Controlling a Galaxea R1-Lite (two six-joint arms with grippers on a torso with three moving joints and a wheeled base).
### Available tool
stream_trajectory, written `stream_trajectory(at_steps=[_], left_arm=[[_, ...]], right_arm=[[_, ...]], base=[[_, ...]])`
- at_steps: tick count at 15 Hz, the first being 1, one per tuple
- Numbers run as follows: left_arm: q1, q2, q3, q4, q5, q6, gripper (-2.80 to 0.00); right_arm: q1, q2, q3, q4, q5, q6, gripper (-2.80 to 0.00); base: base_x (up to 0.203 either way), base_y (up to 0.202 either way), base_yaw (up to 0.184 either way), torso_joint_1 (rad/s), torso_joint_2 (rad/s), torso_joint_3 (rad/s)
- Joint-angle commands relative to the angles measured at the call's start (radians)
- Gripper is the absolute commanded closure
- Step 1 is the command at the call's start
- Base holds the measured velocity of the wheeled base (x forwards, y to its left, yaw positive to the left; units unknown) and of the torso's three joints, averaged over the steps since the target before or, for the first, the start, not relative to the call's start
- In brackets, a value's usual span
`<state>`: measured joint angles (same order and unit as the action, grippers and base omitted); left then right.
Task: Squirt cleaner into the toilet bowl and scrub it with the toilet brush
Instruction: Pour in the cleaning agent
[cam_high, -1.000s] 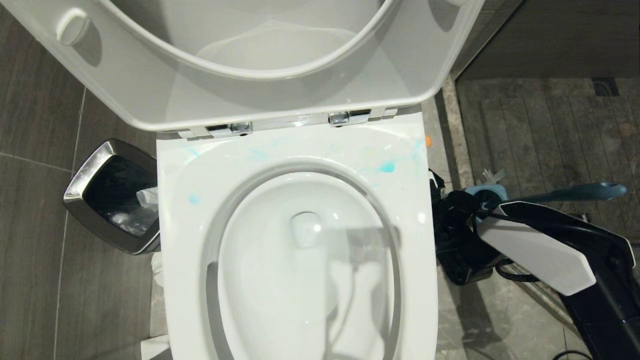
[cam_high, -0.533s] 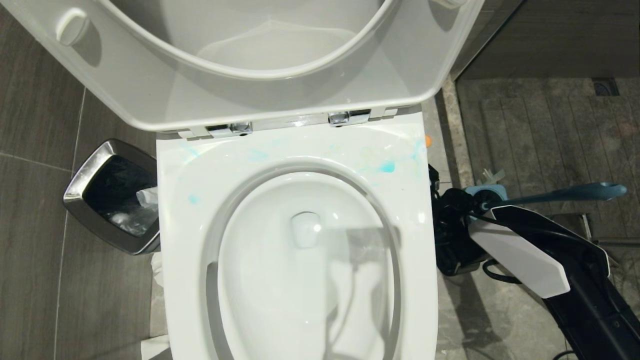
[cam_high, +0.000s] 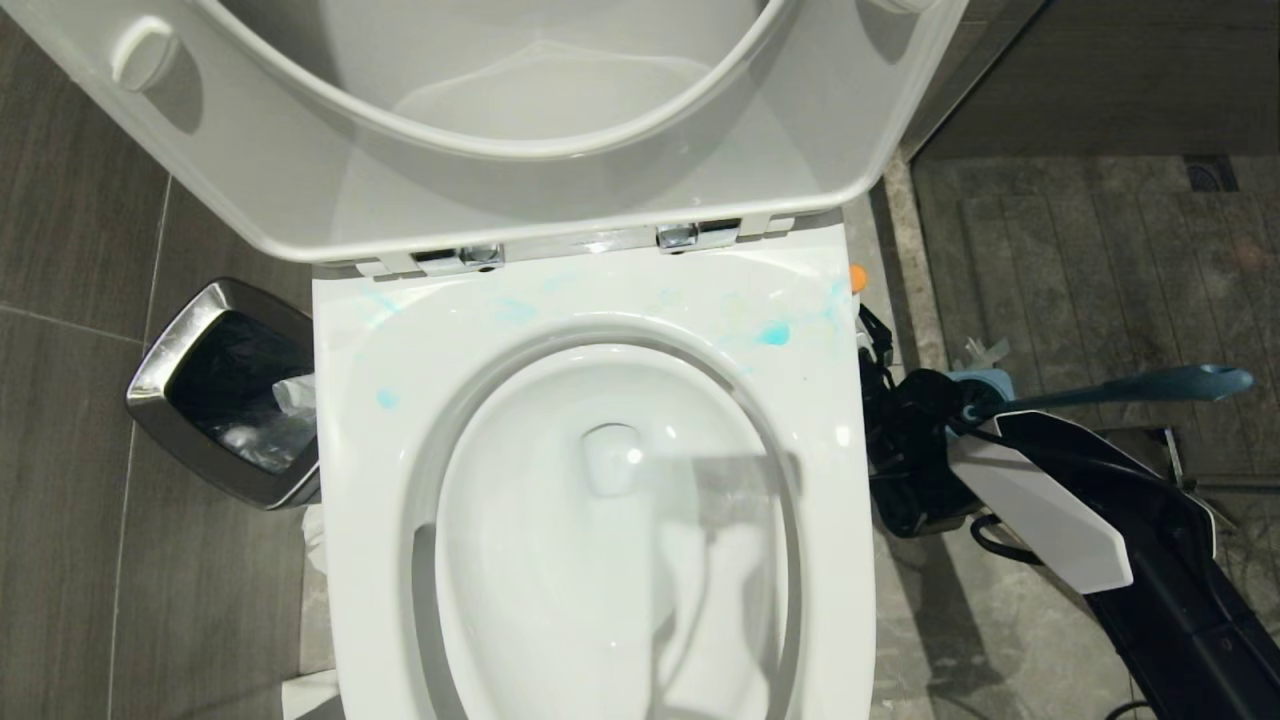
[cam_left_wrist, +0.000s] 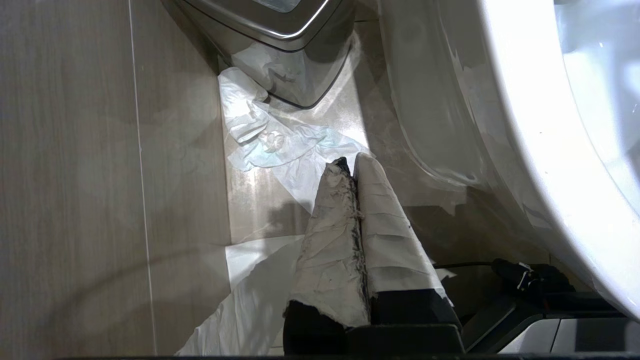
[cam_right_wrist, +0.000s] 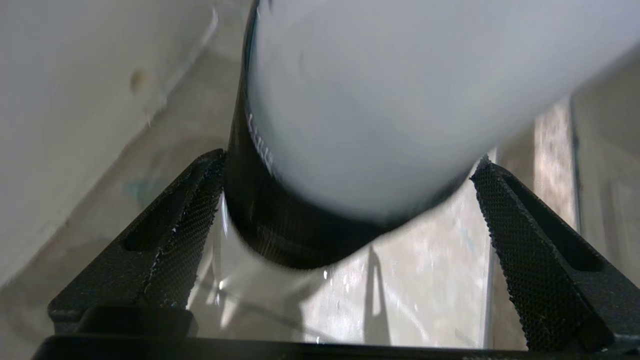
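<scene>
Right gripper (cam_right_wrist: 345, 215) jaws spread wide, a white-and-black cylinder (cam_right_wrist: 360, 115) between them, untouched. Toilet brush (cam_high: 1130, 385) just beyond. Cleaner (cam_high: 772, 333) smeared on toilet bowl (cam_high: 380, 450) rim.

No legible text, labels or numbers — faint blurred lettering on dark cylinder (cam_right_wrist: 260, 200), unreadable.

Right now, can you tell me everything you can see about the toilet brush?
The toilet brush stands on the floor to the right of the toilet bowl. Its slim slate-blue handle looks like smooth plastic, leans out to the right and ends in a rounded tip. The lower end goes down behind the black right arm, beside a pale blue part, so the head is hidden. I cannot tell whether anything touches it.
</scene>
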<state>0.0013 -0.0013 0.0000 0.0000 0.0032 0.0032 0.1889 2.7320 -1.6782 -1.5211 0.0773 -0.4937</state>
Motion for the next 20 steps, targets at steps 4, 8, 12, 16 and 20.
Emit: stream_trajectory(at_steps=[4,8,12,16,20], left_arm=[[0.000,0.001,0.000,0.000,0.000,0.000,0.00],[0.002,0.001,0.000,0.000,0.000,0.000,0.00],[0.002,0.001,0.000,0.000,0.000,0.000,0.00],[0.000,0.001,0.000,0.000,0.000,0.000,0.00],[0.002,0.001,0.000,0.000,0.000,0.000,0.00]], right_arm=[[0.003,0.031,-0.079,-0.009,0.039,-0.003,-2.80],[0.003,0.039,-0.083,-0.009,0.044,-0.006,-2.80],[0.003,0.047,-0.116,-0.009,0.044,-0.006,-2.80],[0.003,0.052,-0.141,-0.009,0.045,-0.006,-2.80],[0.003,0.060,-0.152,-0.009,0.050,-0.011,-2.80]], base=[[0.000,0.000,0.000,0.000,0.00,0.000],[0.000,0.000,0.000,0.000,0.00,0.000],[0.000,0.000,0.000,0.000,0.00,0.000],[0.000,0.000,0.000,0.000,0.00,0.000],[0.000,0.000,0.000,0.000,0.00,0.000]])
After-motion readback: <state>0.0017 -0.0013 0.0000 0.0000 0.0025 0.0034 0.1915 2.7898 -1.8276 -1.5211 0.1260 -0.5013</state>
